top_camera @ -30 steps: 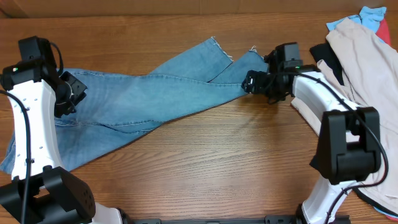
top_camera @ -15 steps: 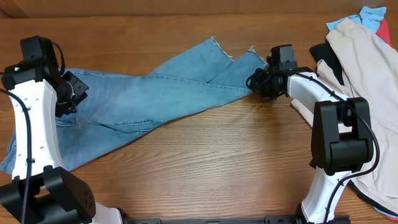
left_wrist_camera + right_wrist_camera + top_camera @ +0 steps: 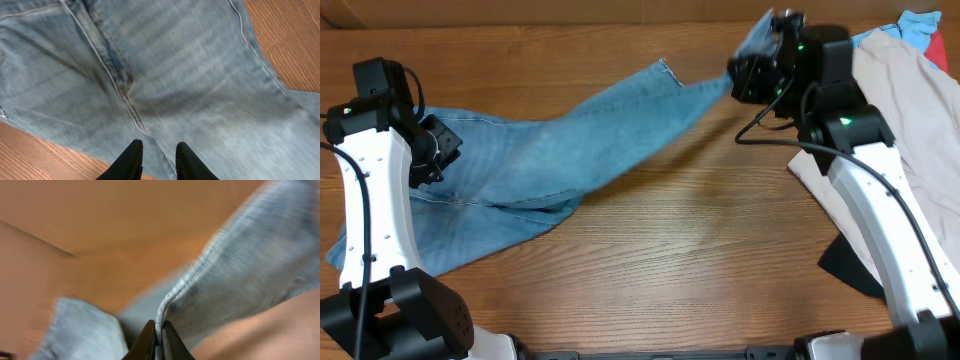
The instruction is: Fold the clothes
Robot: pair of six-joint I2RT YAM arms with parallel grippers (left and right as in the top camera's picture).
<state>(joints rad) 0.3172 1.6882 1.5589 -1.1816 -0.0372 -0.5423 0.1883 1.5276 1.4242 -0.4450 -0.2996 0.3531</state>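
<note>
The light blue jeans (image 3: pixel 550 150) lie across the left and middle of the table, waist end at the left. My left gripper (image 3: pixel 438 150) hovers above that end. In the left wrist view its fingers stand narrowly apart (image 3: pixel 157 156) with the denim (image 3: pixel 175 75) by the crotch seam below them and nothing held between them. My right gripper (image 3: pixel 748 72) is raised at the back right, shut on the edge of a leg end (image 3: pixel 240 265). The cloth edge runs straight between its closed tips (image 3: pixel 157 336). That leg hangs stretched from the gripper down to the table.
A pale beige garment (image 3: pixel 910 110) covers the right side under the right arm. Bright blue (image 3: pixel 918 22) and red (image 3: pixel 948 45) pieces lie at the back right corner, and a black one (image 3: pixel 842 262) lower right. Bare wood (image 3: pixel 700 250) fills the front middle.
My right gripper closed on the leg end, then rose and swung toward the back, lifting and stretching the leg. The left gripper and the waist end stayed put.
</note>
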